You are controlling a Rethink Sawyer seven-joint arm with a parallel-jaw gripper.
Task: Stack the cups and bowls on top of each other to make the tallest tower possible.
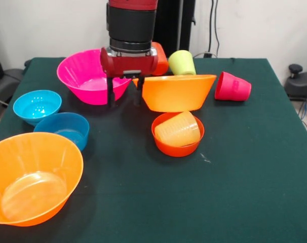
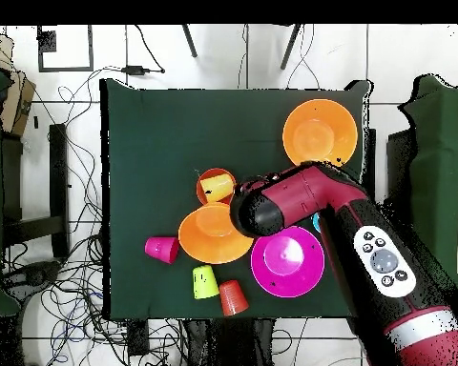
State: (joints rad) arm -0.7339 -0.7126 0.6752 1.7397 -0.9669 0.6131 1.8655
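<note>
A dark green table (image 1: 244,192) stands over a white floor (image 2: 71,152) strewn with cables (image 2: 75,286).

The arm (image 1: 131,25) is cut off by the top edge of the front view; only its lower section shows. It covers a small part of the orange cup (image 1: 160,58), leaving most of it visible at the table's far edge. The large orange bowl (image 1: 34,177) at the near corner is clipped by the picture's left edge. The gripper (image 1: 125,94) conceals part of the magenta bowl's (image 1: 82,76) rim. In the overhead view the arm hides both blue bowls almost wholly; one sliver of blue (image 2: 316,223) shows, bowl undetermined. The gripper itself is hidden beneath the arm there. Whether its fingers touch any bowl cannot be determined.
</note>
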